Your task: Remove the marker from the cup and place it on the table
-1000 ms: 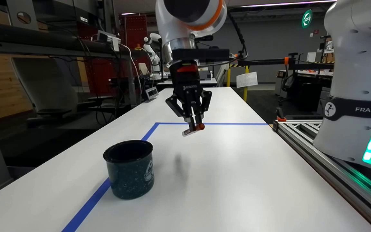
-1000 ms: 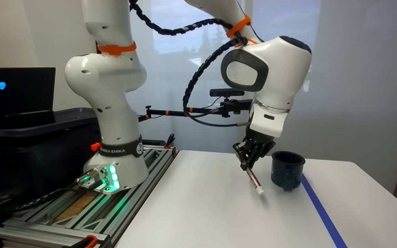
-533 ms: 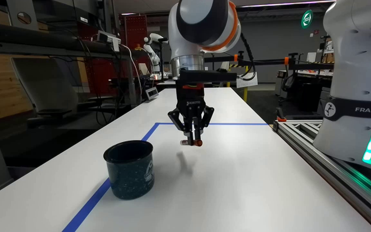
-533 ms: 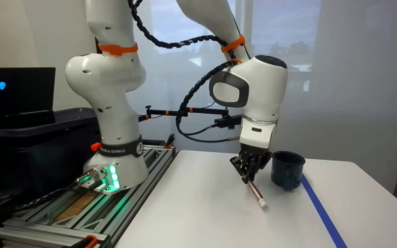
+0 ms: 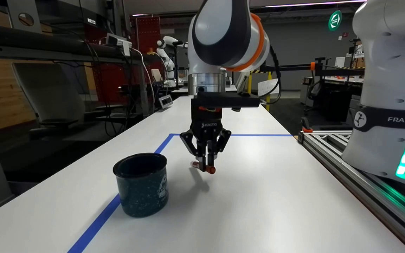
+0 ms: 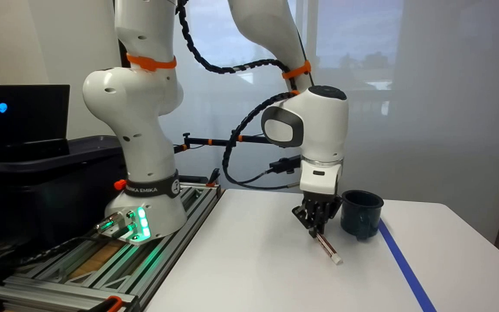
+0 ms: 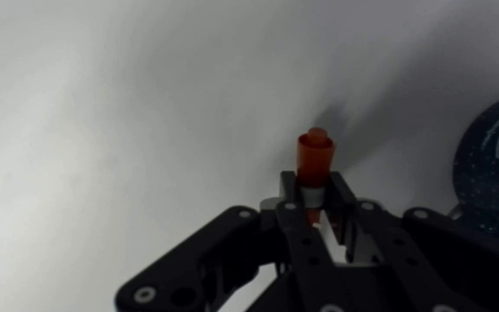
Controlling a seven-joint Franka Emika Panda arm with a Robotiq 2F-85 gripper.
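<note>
My gripper (image 5: 207, 167) is shut on the marker (image 5: 211, 170), which sticks out on both sides of the fingers. In an exterior view (image 6: 329, 249) the marker's white end points away from the fingers. In the wrist view the marker's orange end (image 7: 314, 162) shows between the fingertips (image 7: 311, 180). The marker is a little above the white table (image 5: 258, 200), with its shadow apart from it. The dark teal cup (image 5: 141, 189) stands upright beside the gripper, also in an exterior view (image 6: 362, 216) and at the wrist view's right edge (image 7: 492, 169). The cup's inside bottom is hidden.
Blue tape (image 5: 98, 221) runs along the table beside and under the cup, and more tape (image 5: 258, 135) crosses farther back. The robot base (image 6: 145, 212) stands on a grey railed bench (image 6: 176, 251) along the table's edge.
The gripper has come down towards the table with the marker in it and has turned from tilted to nearly upright. The marker and its shadow are closer together. The cup has not moved.
</note>
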